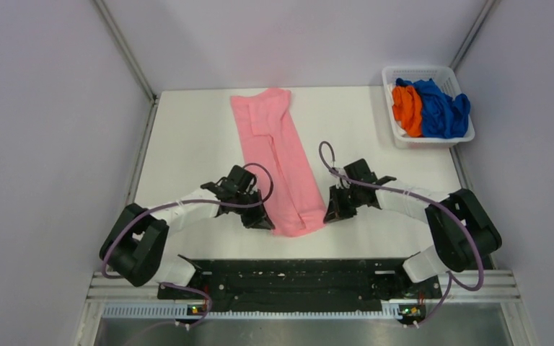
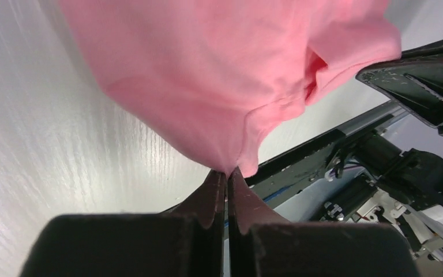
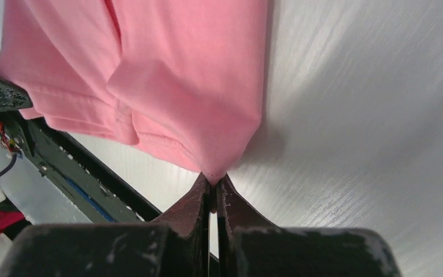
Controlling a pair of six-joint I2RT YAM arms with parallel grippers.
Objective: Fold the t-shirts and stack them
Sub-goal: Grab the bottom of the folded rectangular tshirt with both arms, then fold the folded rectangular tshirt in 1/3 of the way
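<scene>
The light pink t-shirt (image 1: 278, 155) lies folded into a long narrow strip down the middle of the white table. My left gripper (image 1: 262, 220) is shut on its near left corner; the left wrist view shows the cloth (image 2: 219, 75) pinched at the fingertips (image 2: 216, 190). My right gripper (image 1: 330, 214) is shut on its near right corner; the right wrist view shows the cloth (image 3: 167, 75) pinched at the fingertips (image 3: 203, 190). The bright orange t-shirt (image 1: 407, 108) and the royal blue t-shirt (image 1: 440, 108) lie crumpled in the basket.
A white plastic basket (image 1: 397, 135) stands at the table's far right corner. Grey walls close in the table on three sides. The black arm mounting rail (image 1: 296, 277) runs along the near edge.
</scene>
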